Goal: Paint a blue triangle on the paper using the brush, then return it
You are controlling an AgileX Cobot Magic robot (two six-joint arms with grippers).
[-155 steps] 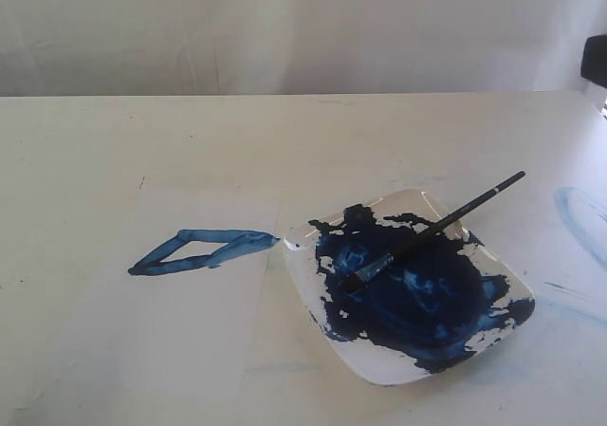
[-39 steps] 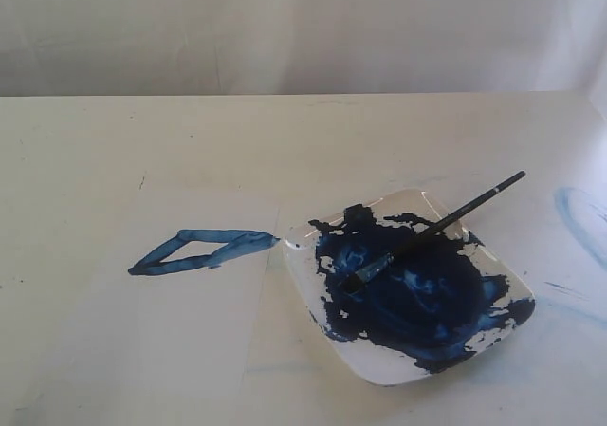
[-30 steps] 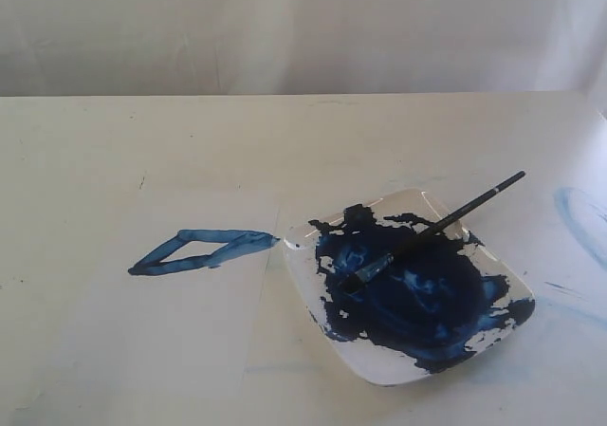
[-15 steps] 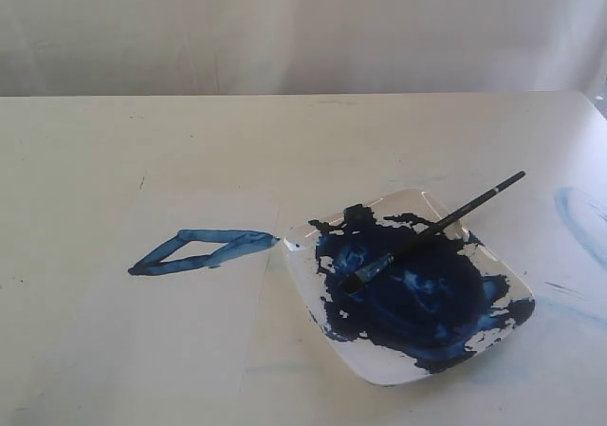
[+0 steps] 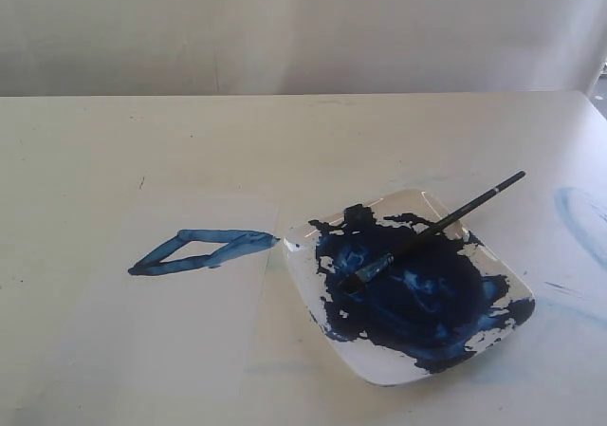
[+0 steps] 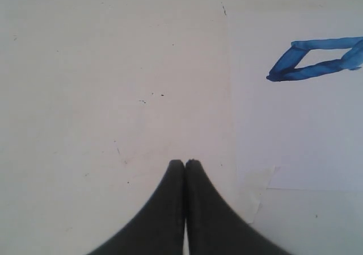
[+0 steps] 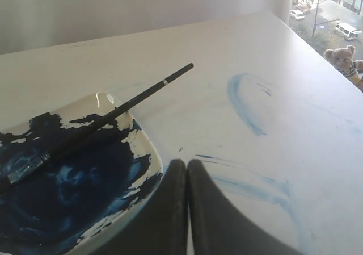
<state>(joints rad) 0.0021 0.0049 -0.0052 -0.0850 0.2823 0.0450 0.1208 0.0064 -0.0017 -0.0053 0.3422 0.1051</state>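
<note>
A streaky blue triangle [image 5: 202, 250] [image 6: 316, 59] is painted on the white paper [image 5: 161, 322] [image 6: 300, 130] at the left of the table. The black-handled brush [image 5: 432, 227] [image 7: 113, 112] lies across the white plate [image 5: 410, 203] [image 7: 148, 153], bristles in the dark-blue paint pool, handle sticking out past the far right rim. Neither gripper shows in the exterior view. My left gripper [image 6: 185, 163] is shut and empty above bare table beside the paper's edge. My right gripper [image 7: 187, 163] is shut and empty, beside the plate's rim.
A faint pale-blue curved smear [image 5: 577, 219] [image 7: 243, 103] and thin blue streaks [image 7: 249, 181] mark the table right of the plate. The table's far edge meets a pale curtain. A piece of tape [image 6: 255, 181] holds the paper's corner.
The dark shape at the exterior view's top right corner, seen five seconds ago, has gone out of frame. Brush, plate and triangle have not moved.
</note>
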